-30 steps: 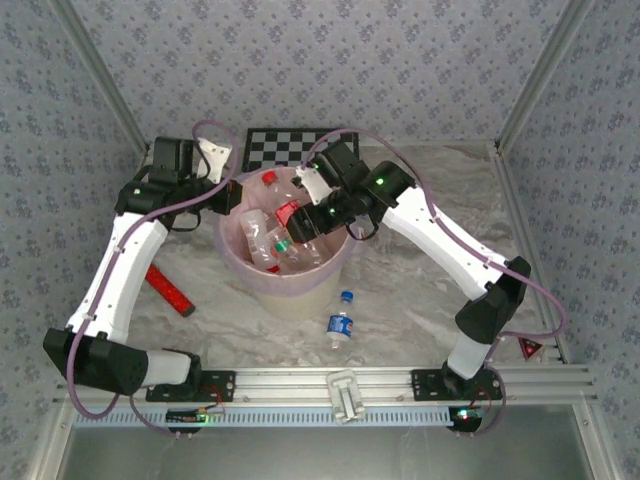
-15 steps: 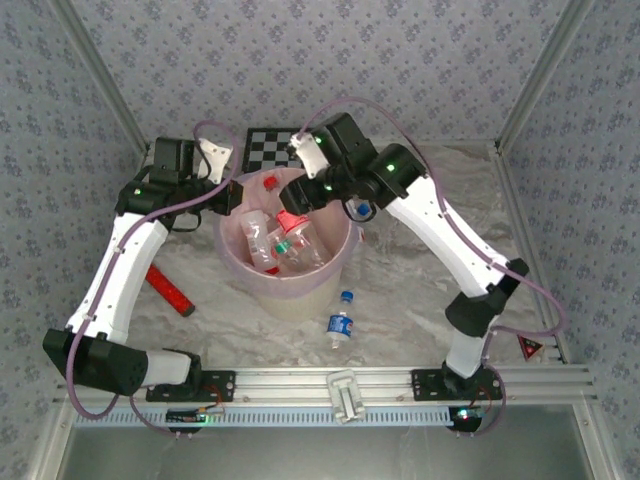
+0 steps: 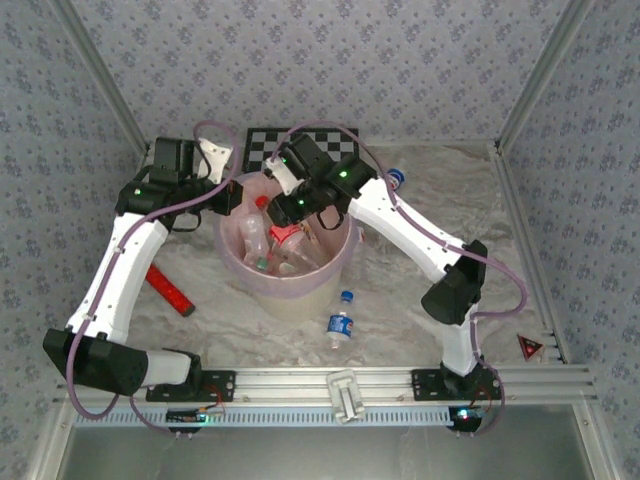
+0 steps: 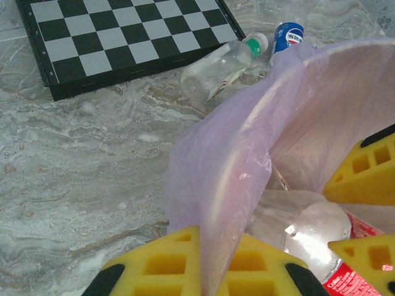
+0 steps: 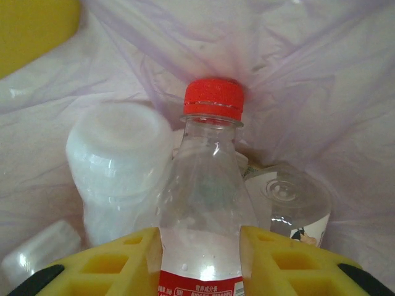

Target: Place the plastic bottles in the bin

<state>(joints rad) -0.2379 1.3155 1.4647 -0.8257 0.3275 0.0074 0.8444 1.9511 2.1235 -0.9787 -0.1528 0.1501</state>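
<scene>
right wrist: right claw point(image 5: 200, 248) grips red-capped bottle point(image 5: 208, 185) inside bin point(image 5: 321, 68).

Marble table point(image 3: 430, 230): bin point(image 3: 300, 298), chessboard point(image 3: 262, 143), red bar point(image 3: 170, 290), approx 3 loose bottles point(image 3: 341, 322).

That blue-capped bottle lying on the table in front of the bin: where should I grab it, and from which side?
Take the blue-capped bottle across its labelled middle, coming straight down from above. It lies flat on its side, cap toward the bin, so set the jaws across its width.
</scene>
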